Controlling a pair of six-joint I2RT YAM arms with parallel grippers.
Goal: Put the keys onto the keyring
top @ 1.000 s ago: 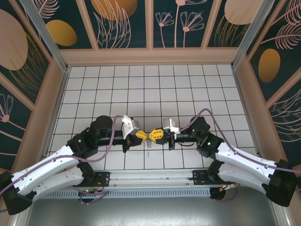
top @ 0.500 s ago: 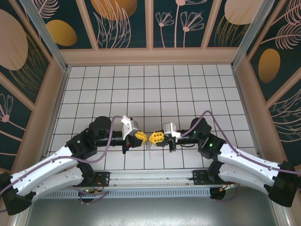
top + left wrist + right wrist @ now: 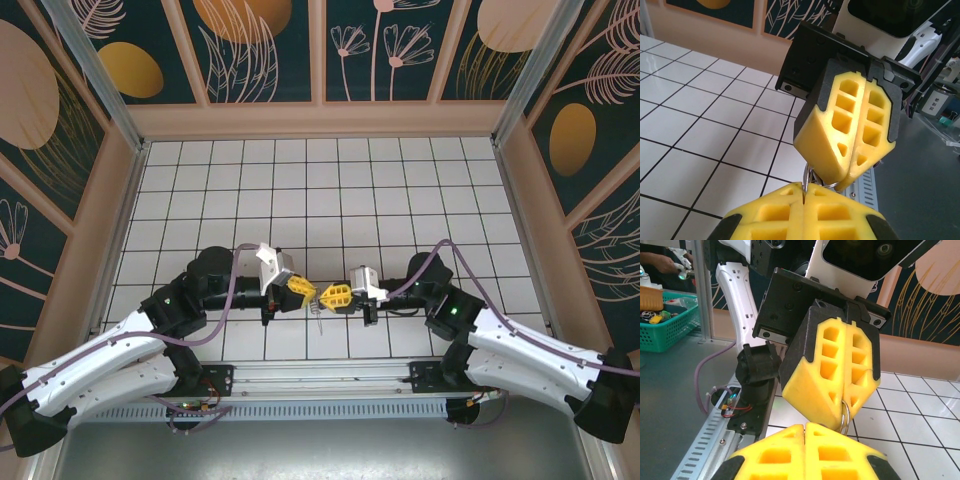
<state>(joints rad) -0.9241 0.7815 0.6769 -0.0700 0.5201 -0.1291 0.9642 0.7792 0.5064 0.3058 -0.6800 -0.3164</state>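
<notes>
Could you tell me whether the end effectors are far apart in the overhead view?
No, the left end effector and right end effector meet tip to tip, both pinching a metal ring.

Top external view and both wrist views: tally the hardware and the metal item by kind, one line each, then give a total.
Arms: 2 (left arm, right arm)
Grippers: 2 (left gripper, right gripper), both shut, tip to tip
Yellow fingers: 4, two on each gripper
Silvery ring at the meeting fingertips: 1
Total: 9
</notes>
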